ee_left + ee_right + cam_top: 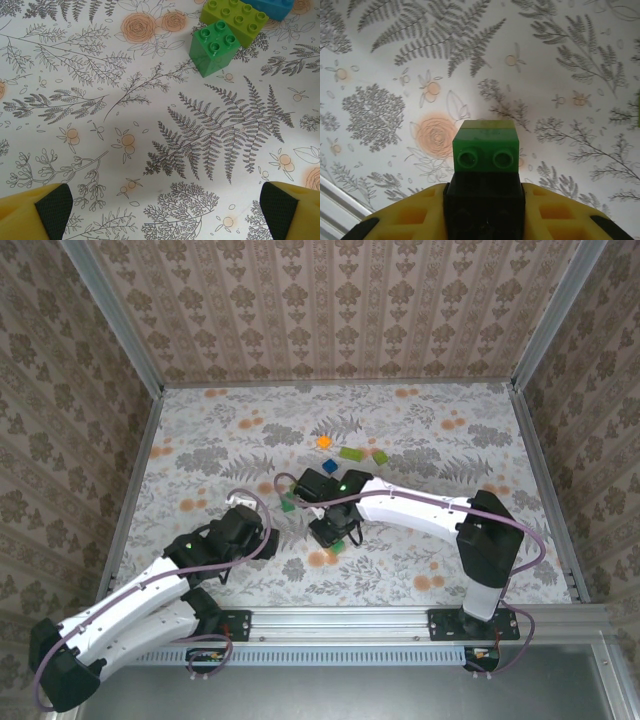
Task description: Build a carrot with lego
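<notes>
My right gripper (485,202) is shut on a small lego stack (486,147): its yellow fingers clamp a black brick, with a dark green brick and a lime one stacked beyond it, well above the table. From above, that gripper (333,537) hangs over the table's middle. My left gripper (165,215) is open, with nothing between its pads, over bare cloth. Ahead of it stand a dark green brick (215,47), a lime brick (235,17) and a blue brick (272,7). The carrot is out of view.
Loose bricks lie further back: an orange one (324,442), a lime one (351,453), a green one (380,456) and a blue one (330,467). The floral table cloth (200,440) is walled in by patterned panels and metal rails.
</notes>
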You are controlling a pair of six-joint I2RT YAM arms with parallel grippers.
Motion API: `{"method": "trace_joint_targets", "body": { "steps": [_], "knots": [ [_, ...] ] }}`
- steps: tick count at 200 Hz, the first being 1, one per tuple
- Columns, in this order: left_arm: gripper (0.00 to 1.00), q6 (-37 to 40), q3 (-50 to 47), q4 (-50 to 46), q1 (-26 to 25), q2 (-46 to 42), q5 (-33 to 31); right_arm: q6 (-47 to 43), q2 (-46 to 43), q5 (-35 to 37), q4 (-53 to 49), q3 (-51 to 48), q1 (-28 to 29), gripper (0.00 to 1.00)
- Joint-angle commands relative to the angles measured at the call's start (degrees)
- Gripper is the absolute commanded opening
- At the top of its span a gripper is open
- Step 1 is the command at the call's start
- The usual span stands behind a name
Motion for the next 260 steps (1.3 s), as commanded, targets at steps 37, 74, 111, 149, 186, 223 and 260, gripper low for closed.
{"method": "trace_joint_targets", "body": {
  "steps": [37, 74, 111, 149, 186, 223, 260],
  "knots": [
    [1.00, -0.2, -0.4, 0.2, -0.6, 0.1, -0.6, -1.5, -0.4, 4.7, -4.5, 0.9, -3.6, 0.27],
    [1.00, -0.1, -0.3, 0.3, -0.6, 0.6, -0.6, -1.9, -0.4, 1.4, -1.9, -0.5, -4.7, 0.27],
    [1.00, -0.1, -0.3, 0.4, -0.7, 1.1, -0.6, -3.3, -0.9, -2.5, 0.2, -2.2, -5.7, 0.29],
    [1.00, 0.0, -0.3, 0.6, -0.6, 1.2, -0.6, -5.9, -1.3, -5.8, 1.0, -3.1, -5.8, 0.29],
    [1.00, 0.1, -0.3, 0.6, -0.6, 1.3, -0.6, -6.9, -1.1, -6.4, 0.6, -3.0, -5.8, 0.33],
    [1.00, 0.1, -0.3, 0.7, -0.6, 1.4, -0.4, -6.9, -1.8, -6.2, 0.8, -2.6, -6.1, 0.47],
    [1.00, 0.2, -0.3, 0.7, -0.7, 1.4, -0.4, -7.3, -4.3, -6.2, 0.4, -1.9, -7.1, 0.63]
  ]
}}
